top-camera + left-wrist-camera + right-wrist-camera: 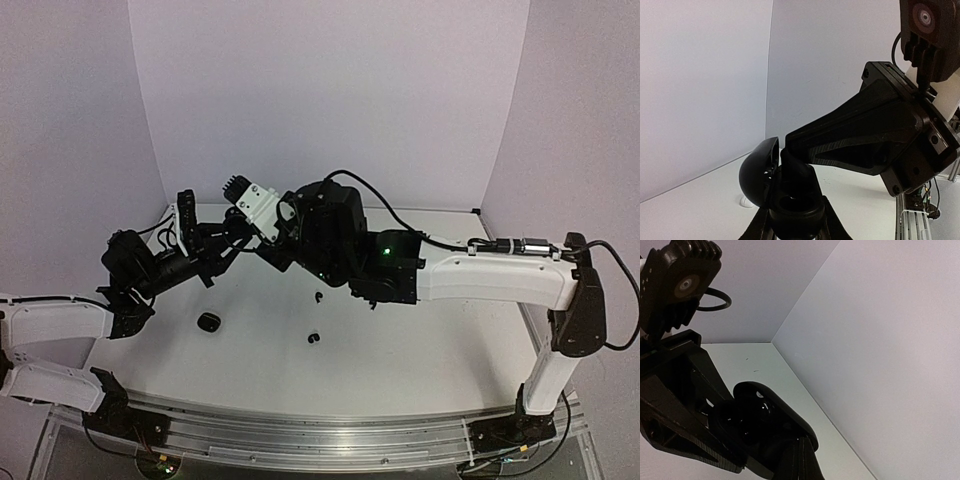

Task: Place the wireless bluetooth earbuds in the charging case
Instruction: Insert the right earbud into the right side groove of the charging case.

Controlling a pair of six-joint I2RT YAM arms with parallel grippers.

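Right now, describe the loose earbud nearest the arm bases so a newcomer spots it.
On the white table, look near its middle. The tiny black earbud lies nearest the front edge: another bud sits behind it, the bigger black case to its left.

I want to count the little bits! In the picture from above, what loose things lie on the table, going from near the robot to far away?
First the nearer black earbud → small black case → farther black earbud.
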